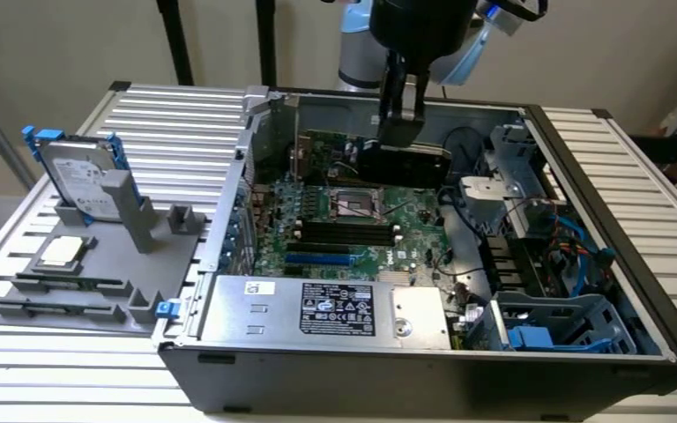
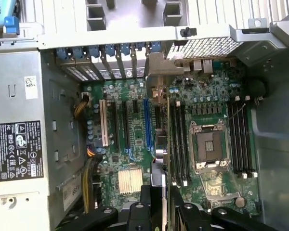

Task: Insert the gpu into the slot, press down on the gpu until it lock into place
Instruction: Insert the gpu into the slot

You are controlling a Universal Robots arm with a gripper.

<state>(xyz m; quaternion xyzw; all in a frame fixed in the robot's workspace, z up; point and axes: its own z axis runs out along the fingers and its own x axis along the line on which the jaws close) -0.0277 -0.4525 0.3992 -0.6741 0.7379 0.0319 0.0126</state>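
At the near side of the open computer case (image 1: pixel 433 379), laid on the ribbed bench (image 1: pixel 162 115), the silver power-supply box (image 1: pixel 327 308) is seen. Beyond it the motherboard (image 1: pixel 362 233) is spread, with its processor socket (image 1: pixel 356 204). Farther back the gpu (image 1: pixel 407 165) is held up off the board, clamped at its upper edge by the pincer (image 1: pixel 398 137) directly above it. From the wrist the card is seen edge-on between the fingers (image 2: pixel 143 211), lined up between the blue slot (image 2: pixel 147 122) and the memory slots (image 2: pixel 179 144).
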